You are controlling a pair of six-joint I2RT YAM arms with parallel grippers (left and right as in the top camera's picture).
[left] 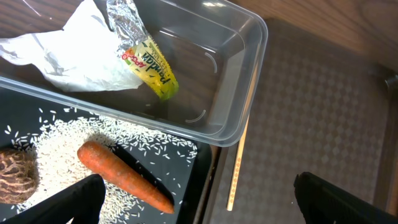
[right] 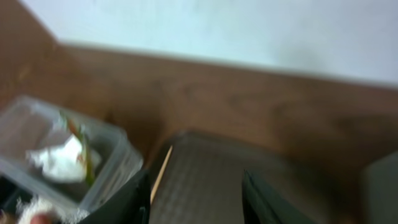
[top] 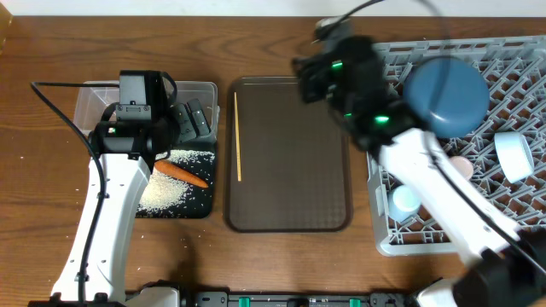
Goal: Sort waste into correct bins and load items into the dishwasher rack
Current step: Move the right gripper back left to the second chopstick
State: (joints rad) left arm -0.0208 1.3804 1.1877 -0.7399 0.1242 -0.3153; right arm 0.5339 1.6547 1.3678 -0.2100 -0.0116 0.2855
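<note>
Wooden desk, serving tray at centre; the wooden chopstick lies along the tray's left edge, the dishwasher rack at the desk's right edge. My right gripper hangs over the tray's far edge, jaws partly apart and empty; my left gripper gapes wide, empty. I judge a good pickup needs my right jaws set across the stick, closing mid-length.

Orange carrot on speckly white rice, black tray underneath. Upper left of the left wrist view: yellow-green wrapper with a silver foil end, plus a white napkin. Serving tray is dark brown with fine crosshatch, the plate is dusty blue, and the rack is a grey lattice.
</note>
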